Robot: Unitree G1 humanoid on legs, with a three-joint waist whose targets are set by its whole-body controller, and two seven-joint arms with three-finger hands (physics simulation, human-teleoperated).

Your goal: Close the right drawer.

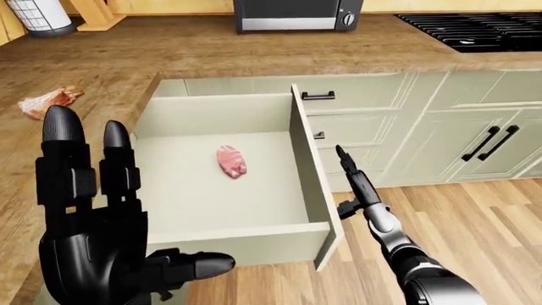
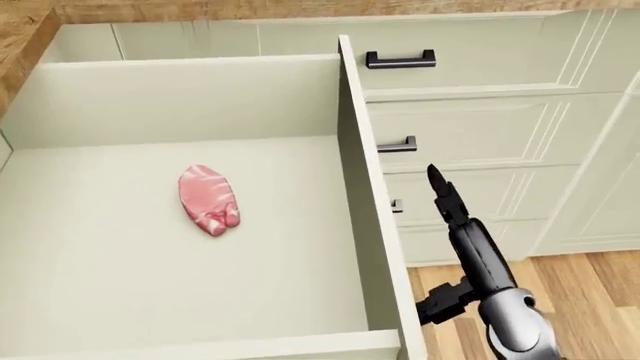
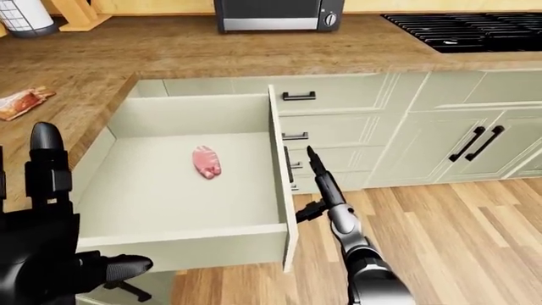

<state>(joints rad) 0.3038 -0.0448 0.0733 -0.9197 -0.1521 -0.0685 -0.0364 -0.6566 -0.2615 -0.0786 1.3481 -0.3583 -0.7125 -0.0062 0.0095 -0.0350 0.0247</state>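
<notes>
The left drawer (image 1: 246,244) stands pulled far out of the cream cabinet, and a pink piece of raw meat (image 2: 207,199) lies on its floor. My right hand (image 2: 450,225) is open, its fingers stretched straight upward in the head view. It hangs just right of the drawer's right side wall (image 2: 365,210), close to it and apart from it. My left hand (image 1: 93,210) is raised and open at the bottom left of the left-eye view, left of the drawer's front panel, holding nothing.
Closed drawers with black handles (image 1: 318,96) and cabinet doors (image 1: 491,143) lie right of the open drawer. A wooden counter carries a meat packet (image 1: 49,100), a microwave (image 1: 292,14) and a stove (image 1: 483,28). Wooden floor (image 1: 474,241) spreads at the lower right.
</notes>
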